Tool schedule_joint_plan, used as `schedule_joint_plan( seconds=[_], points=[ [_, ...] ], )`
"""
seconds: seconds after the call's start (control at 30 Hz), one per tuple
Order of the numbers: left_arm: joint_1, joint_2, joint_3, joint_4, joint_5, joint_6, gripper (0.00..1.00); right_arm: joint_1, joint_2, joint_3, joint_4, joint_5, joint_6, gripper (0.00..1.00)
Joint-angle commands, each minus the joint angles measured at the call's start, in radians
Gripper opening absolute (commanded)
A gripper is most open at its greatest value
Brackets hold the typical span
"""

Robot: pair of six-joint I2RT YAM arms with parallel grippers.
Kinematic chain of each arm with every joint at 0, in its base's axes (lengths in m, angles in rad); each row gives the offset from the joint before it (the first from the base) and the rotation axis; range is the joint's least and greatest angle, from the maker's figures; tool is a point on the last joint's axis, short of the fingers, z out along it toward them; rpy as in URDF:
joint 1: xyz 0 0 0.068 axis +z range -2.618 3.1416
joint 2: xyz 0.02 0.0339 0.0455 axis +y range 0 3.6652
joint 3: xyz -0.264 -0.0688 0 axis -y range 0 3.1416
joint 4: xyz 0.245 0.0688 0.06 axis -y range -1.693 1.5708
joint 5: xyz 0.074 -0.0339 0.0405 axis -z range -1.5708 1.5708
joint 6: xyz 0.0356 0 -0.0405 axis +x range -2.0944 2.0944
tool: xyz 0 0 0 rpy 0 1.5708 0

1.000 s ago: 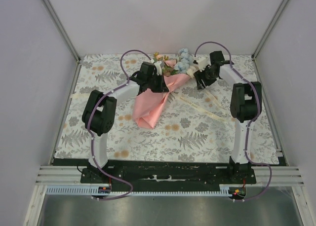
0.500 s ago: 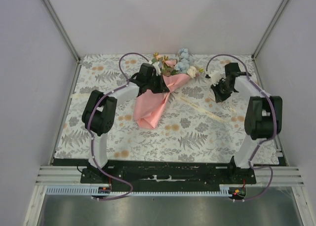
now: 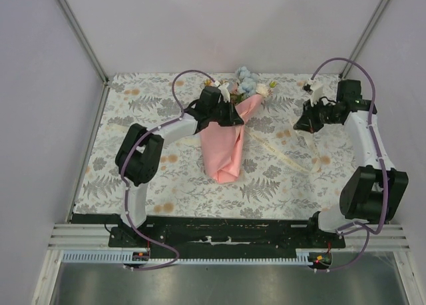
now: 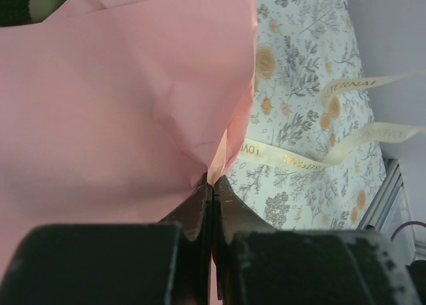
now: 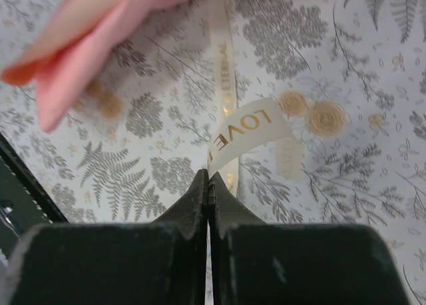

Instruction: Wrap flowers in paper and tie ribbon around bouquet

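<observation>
We see bouquet [image 3: 225,148] lying mid-worktop [image 3: 166,185], long axis running near-to-far. Flowers [image 3: 247,85] point toward far edge, folded tip of paper [image 4: 120,105] toward near edge. We have left pincer [image 4: 212,185] pressed together, pinching paper edge at bouquet's right side, around mid-height. We spot right pincer [image 5: 208,178] off right, well apart from bouquet, nipped onto curl of ribbon [image 5: 243,128]. Ribbon trails flat over worktop, from bouquet's side out rightward.
</observation>
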Motion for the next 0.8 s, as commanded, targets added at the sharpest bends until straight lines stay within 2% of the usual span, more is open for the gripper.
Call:
schedule_joint_plan(
  seconds=[0.0,0.07,0.13,0.23,0.27,0.43,0.57,0.77],
  points=[
    [-0.021,0.033,0.060,0.062,0.031,0.028,0.02,0.015,0.013,0.132,0.014,-0.219,0.132,0.00],
    [-0.019,0.060,0.034,0.076,0.071,0.026,0.02,0.053,0.031,0.150,0.087,-0.220,0.241,0.00],
    [-0.022,0.074,-0.029,0.194,0.146,0.016,0.02,0.113,0.050,0.141,0.211,-0.226,0.387,0.00],
    [-0.025,0.099,-0.076,0.288,0.202,-0.009,0.02,0.167,0.091,0.124,0.397,-0.244,0.560,0.00],
    [-0.027,0.111,-0.073,0.295,0.218,0.002,0.02,0.215,0.110,0.124,0.434,-0.243,0.606,0.00],
    [-0.018,0.120,-0.084,0.335,0.255,0.019,0.02,0.300,0.205,0.126,0.701,-0.217,0.888,0.00],
    [-0.016,0.105,-0.112,0.377,0.269,0.003,0.02,0.366,0.333,0.178,0.692,-0.102,0.885,0.00],
    [-0.012,0.084,-0.124,0.377,0.262,0.020,0.03,0.374,0.504,0.273,0.592,0.045,0.783,0.00]
  ],
)
